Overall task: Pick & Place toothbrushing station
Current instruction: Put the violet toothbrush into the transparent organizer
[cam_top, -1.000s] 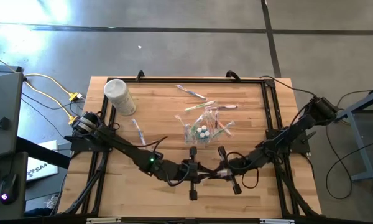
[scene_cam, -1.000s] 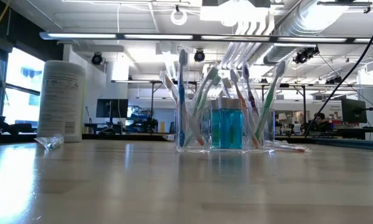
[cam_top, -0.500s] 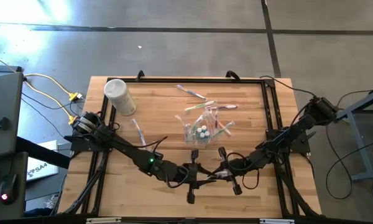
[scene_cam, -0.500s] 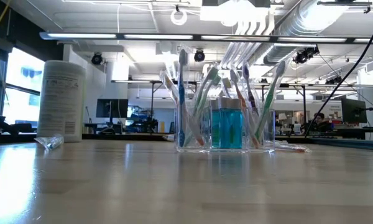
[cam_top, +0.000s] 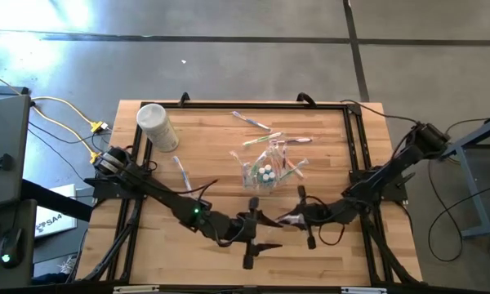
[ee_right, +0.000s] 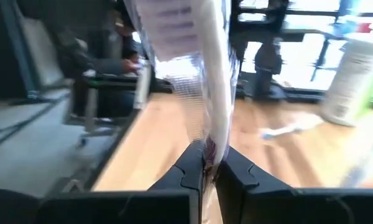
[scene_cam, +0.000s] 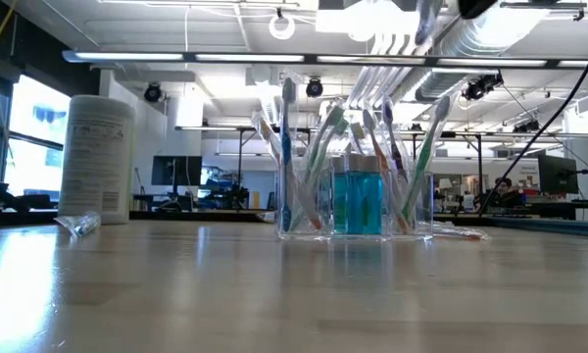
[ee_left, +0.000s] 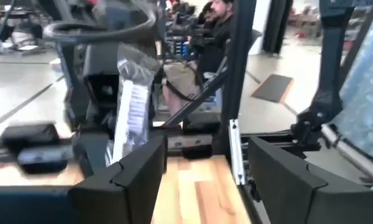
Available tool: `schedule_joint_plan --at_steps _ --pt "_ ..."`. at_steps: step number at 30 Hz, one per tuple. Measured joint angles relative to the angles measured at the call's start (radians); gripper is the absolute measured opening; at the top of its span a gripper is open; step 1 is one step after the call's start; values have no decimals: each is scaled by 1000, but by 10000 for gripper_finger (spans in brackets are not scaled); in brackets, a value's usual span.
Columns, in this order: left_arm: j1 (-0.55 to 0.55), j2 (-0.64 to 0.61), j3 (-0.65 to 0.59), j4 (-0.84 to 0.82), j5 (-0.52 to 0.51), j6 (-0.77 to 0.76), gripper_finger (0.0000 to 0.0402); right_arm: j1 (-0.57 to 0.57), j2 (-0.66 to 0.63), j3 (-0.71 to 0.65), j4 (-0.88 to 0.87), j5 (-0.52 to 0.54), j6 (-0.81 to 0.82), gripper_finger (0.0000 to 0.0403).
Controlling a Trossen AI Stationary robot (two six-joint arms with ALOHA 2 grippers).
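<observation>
1. The toothbrushing station (cam_top: 266, 171) stands mid-table, a clear holder packed with upright toothbrushes (scene_cam: 287, 147) around a blue-filled bottle (scene_cam: 357, 201).
2. Nearest the front edge, the left gripper (cam_top: 253, 237) hovers with its fingers spread, empty.
3. Just beside it, the right gripper (cam_top: 287, 218) is pressed together on a wrapped toothbrush (ee_right: 193, 68) (clear packet).
4. Farther back, a white tub (cam_top: 156, 126) stands at the far-left corner, with loose toothbrushes (cam_top: 251, 121) lying behind the station.
</observation>
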Motion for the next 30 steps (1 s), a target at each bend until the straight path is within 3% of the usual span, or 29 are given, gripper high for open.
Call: schedule_joint_plan --at_steps 6,11,16,23,30 --pt "-32 -26 0 -137 -162 -4 228 42 -107 0 -271 228 100 12" --pt "-90 -41 -1 -271 -374 -38 228 48 -183 0 -514 328 256 12" --pt "-151 -55 0 -338 -506 -86 228 27 -228 0 -689 417 347 12" --pt "-208 -54 -1 -389 -600 -142 228 -83 -232 -1 -684 421 300 12" --pt "-214 -53 -1 -428 -614 -199 228 -235 -209 -113 -401 285 204 12"
